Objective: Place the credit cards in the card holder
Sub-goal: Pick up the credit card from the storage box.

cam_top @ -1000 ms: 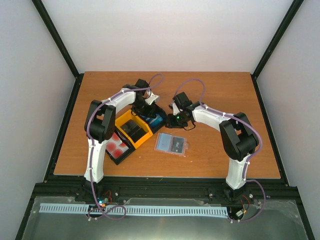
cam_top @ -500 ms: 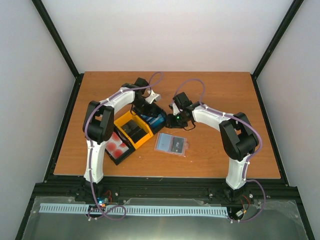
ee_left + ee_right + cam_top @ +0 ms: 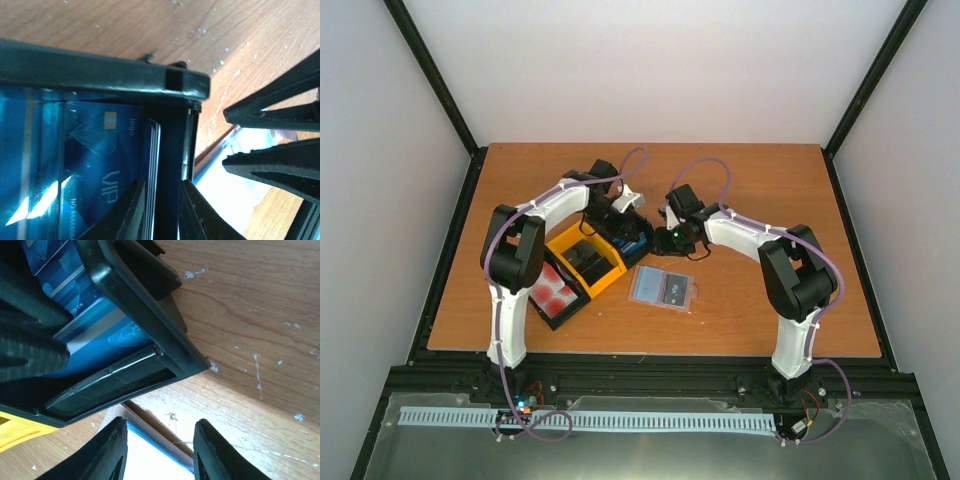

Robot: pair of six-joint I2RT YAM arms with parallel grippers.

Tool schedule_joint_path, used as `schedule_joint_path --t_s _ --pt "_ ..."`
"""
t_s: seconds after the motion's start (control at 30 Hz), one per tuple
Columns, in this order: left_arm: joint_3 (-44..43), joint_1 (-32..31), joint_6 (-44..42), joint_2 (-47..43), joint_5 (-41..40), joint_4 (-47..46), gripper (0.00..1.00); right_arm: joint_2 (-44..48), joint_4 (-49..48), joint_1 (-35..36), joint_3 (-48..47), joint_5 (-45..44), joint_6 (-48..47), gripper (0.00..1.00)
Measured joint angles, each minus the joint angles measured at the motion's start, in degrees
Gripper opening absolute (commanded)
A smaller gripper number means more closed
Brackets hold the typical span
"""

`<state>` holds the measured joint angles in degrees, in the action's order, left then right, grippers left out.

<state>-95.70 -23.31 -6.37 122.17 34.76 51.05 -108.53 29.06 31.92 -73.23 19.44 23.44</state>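
The left jaws are held narrow, astride the edge of the blue cards (image 3: 100,165) and the wall of the black bin (image 3: 100,75). The right jaws are part open over the edge of the holder (image 3: 663,288), which is laid on the desk (image 3: 760,190).

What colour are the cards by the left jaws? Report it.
Blue credit cards; clearest in the left wrist view.
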Motion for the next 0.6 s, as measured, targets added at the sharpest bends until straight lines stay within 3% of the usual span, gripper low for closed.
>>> schedule_joint_path --t_s 0.27,0.6 --pt "1.2 -1.2 -0.2 -0.5 0.9 0.1 0.19 -0.2 -0.2 0.0 0.0 -0.6 0.6 0.37" --pt "1.2 -1.6 -0.3 -0.7 -2.2 -0.3 0.01 -0.3 -0.2 0.0 0.1 -0.9 1.4 0.37"
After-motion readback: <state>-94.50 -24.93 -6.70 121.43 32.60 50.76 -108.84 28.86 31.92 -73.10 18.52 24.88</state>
